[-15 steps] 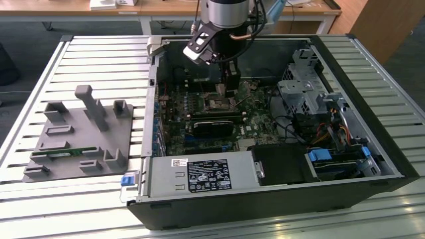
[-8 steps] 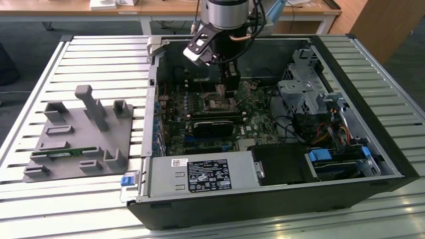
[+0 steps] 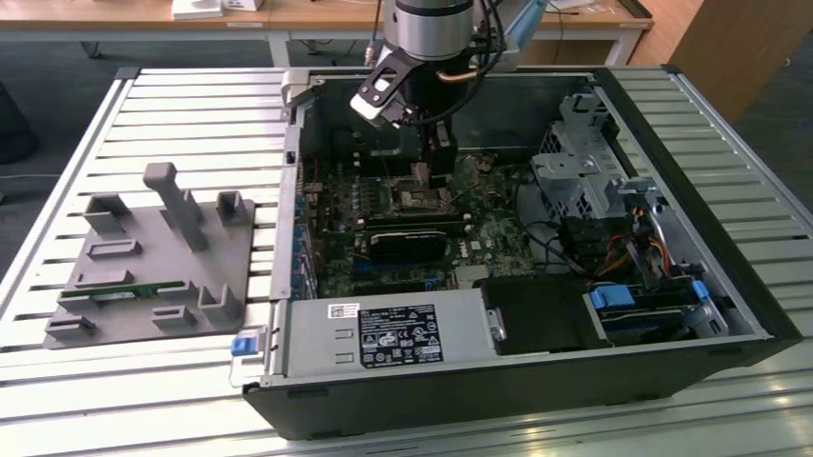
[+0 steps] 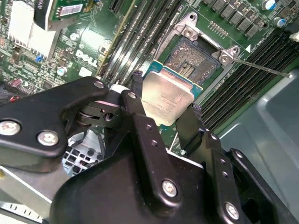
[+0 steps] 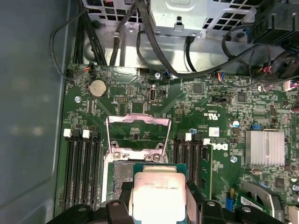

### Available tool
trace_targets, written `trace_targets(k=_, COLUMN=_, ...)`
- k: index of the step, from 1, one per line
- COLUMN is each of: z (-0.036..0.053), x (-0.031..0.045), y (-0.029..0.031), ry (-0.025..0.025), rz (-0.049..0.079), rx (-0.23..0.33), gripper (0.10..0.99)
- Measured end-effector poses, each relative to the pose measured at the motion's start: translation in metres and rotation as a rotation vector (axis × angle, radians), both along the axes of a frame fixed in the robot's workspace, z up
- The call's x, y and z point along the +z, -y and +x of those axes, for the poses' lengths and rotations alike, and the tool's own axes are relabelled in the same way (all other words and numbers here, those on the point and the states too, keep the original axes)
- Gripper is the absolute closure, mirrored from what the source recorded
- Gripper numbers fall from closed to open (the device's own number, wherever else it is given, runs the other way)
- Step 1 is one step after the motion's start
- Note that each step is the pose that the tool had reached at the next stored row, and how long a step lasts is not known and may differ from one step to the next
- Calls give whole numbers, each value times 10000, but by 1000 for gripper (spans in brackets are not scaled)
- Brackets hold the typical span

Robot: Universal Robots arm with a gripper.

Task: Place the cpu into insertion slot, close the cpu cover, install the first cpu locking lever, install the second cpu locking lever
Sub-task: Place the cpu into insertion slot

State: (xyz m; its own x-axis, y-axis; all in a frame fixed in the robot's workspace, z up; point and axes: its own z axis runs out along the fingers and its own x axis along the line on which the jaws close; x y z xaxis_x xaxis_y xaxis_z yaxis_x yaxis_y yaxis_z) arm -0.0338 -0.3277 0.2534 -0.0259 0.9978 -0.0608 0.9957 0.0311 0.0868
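Exterior view first: the arm [image 3: 432, 38] reaches down into an open case [image 3: 508, 400] lying on a slatted table [image 3: 190, 114]. The gripper [image 3: 437, 179] is low over the middle of the green board [image 3: 496, 238]. A grey fixture [image 3: 152, 257] sits on the table just beside the case, at the exterior view's left.

From the second wrist view you can see the two black fingers [image 4: 135, 100] closed part-way, pinching the cpu [image 4: 168, 98] by opposite edges, silver top facing up. The chip hangs over one edge of the slot [image 4: 194, 58], covering part of it and leaving the rest of the dark contact field bare. I cannot tell whether it touches the slot yet. It is plainly not seated square in it.

A thin lever [image 4: 261, 68] juts out from one corner of the slot, unhooked, across the long memory slots [image 4: 243, 74].

In the first wrist view the cover [image 5: 138, 122] is swung open, on the side of the slot away from the gripper, toward the coin cell [image 5: 97, 87]. Memory slots flank the slot on both sides, and a finned heatsink [image 5: 265, 147] stands well apart near the board's edge.
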Motion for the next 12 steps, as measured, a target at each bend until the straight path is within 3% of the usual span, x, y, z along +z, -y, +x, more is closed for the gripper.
trace_targets(k=12, z=-28, x=-136, y=-44, ry=21, rz=2, rx=70, gripper=553)
